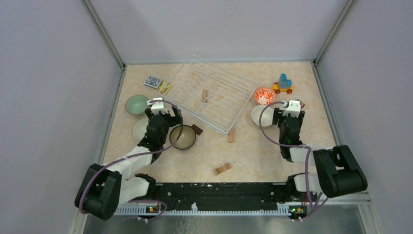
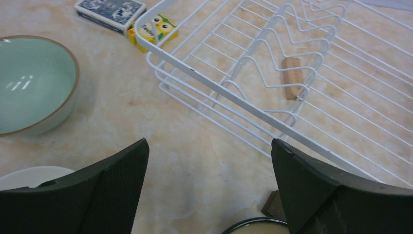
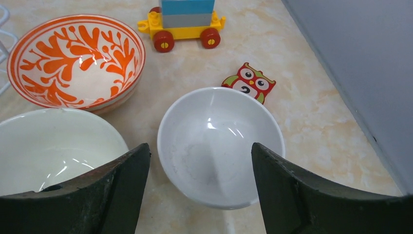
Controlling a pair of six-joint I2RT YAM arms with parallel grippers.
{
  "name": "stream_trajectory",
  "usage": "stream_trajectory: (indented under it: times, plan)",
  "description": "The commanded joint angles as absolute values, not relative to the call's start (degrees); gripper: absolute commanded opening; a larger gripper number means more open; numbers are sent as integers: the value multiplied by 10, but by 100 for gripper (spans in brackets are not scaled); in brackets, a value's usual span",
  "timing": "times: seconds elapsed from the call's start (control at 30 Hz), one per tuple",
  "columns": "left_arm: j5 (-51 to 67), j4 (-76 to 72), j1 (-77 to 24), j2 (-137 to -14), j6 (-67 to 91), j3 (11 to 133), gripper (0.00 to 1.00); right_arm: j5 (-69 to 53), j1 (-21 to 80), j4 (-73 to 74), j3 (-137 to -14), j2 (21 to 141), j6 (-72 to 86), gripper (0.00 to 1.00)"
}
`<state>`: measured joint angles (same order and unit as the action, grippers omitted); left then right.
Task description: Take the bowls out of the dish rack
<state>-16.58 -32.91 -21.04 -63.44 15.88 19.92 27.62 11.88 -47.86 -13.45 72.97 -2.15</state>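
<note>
Top: dish rack [image 1: 214, 92] far-middle of table [image 1: 253, 156]; pale green bowl [image 1: 137, 105] by left edge, orange-patterned bowl [image 1: 265, 95] toward right edge. Left wrist: left end effector [image 2: 209, 146] spread, empty; owl box [image 2: 157, 30] lettering unreadable. Right wrist: right end effector [image 3: 199, 148] spread over white bowl [image 3: 219, 122], empty.

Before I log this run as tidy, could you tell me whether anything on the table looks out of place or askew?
Yes: a wooden block lies inside the dish rack, and the rack itself sits turned at an angle on the table. Nothing looks spilled or broken.
</note>
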Motion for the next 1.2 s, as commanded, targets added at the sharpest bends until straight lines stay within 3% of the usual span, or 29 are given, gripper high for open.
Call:
stream_trajectory:
  times: [0.0,0.1,0.23,0.33,0.5,0.8,0.97,1.0,1.17]
  plan:
    - [-244,-414,-206,-647,58,216,99,241,94,-629,-124,781,-27,75]
    - [-246,-427,-193,-664,15,228,99,236,78,-648,-124,809,-9,76]
    - [-216,-435,-155,-700,26,226,99,200,47,-639,-128,814,30,84]
    - [-181,-469,-118,-711,41,201,99,205,41,-743,-90,839,27,87]
    - [-109,-516,-87,-749,10,189,97,171,43,-723,-92,833,17,88]
    - [-97,-540,-75,-799,-52,190,97,123,40,-710,-102,836,3,89]
    - [-23,-681,-49,-905,-54,156,90,123,40,-710,-102,835,3,89]
    - [-13,-727,-44,-915,-57,144,91,123,40,-709,-102,836,2,89]
    - [11,-658,-37,-899,-48,165,99,123,40,-710,-102,835,3,90]
